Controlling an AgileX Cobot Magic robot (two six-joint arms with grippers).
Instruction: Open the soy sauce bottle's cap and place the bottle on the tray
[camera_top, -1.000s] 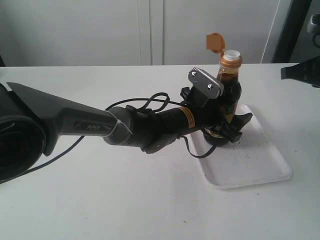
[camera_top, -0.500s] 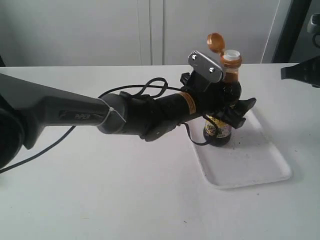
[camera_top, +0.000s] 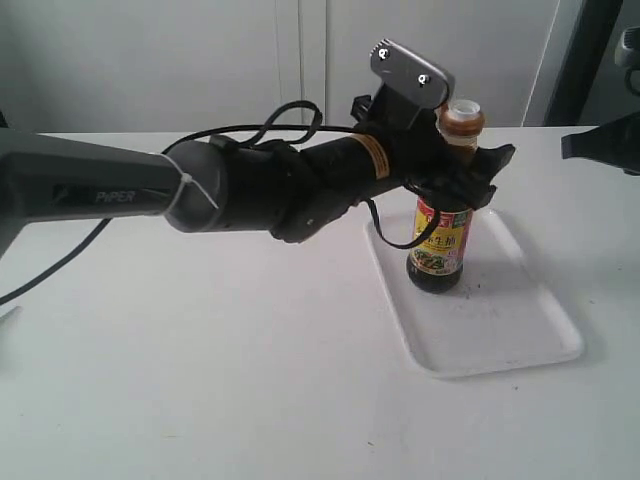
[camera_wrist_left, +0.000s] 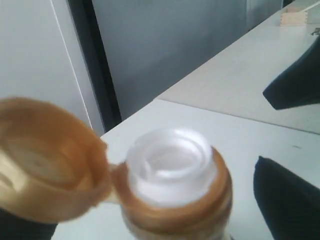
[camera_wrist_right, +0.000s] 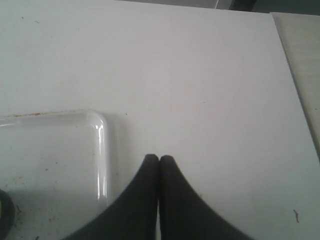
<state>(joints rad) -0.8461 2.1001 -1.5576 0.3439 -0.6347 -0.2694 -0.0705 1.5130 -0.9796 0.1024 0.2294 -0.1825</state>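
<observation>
The soy sauce bottle (camera_top: 438, 250) stands upright on the white tray (camera_top: 520, 335), its label facing the exterior camera. The golden-brown cap (camera_wrist_left: 47, 160) is flipped back on its hinge, baring the white spout (camera_wrist_left: 170, 160); in the exterior view the wrist mount hides the cap. My left gripper (camera_top: 468, 175) is open at the level of the bottle's neck, straddling it; its dark fingers (camera_wrist_left: 287, 202) stand apart from the glass. My right gripper (camera_wrist_right: 159, 160) is shut and empty, off past the tray's corner (camera_wrist_right: 102, 130), and shows at the right edge (camera_top: 600, 145).
The white table (camera_top: 250, 380) stretches round the tray. A black cable (camera_top: 290, 125) loops over the left arm. A dark upright post (camera_top: 575, 60) stands at the back right before a pale wall.
My left gripper has risen from the bottle's lower body to its neck, and its fingers have stayed open. The bottle has stayed upright on the tray. The right gripper has not moved.
</observation>
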